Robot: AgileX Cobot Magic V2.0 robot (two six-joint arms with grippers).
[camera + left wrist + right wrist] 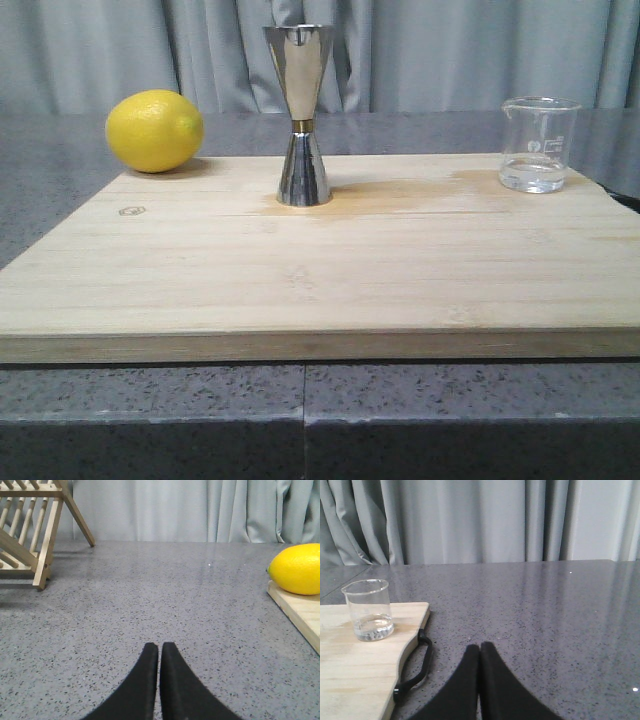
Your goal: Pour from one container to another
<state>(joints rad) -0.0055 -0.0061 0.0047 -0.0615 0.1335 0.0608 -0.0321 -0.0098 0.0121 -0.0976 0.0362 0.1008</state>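
Two risks are suggested: from the front, the beaker (539, 144) at the board's (320, 280) far right corner is set well apart from the top-heavy jigger (302, 115), easily toppled; in the wrist views, the left gripper (160, 647) and right gripper (480, 646) are seen clenched, empty, so spilling is possible.

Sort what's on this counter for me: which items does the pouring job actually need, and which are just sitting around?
Needed for the pour:
- glass beaker, upright on the board, a little clear liquid in it
- steel jigger, upright mid-board

Just lying about:
- lemon, at the board's far left corner
- wooden cutting board, only the work surface
- wooden rack, off on the counter
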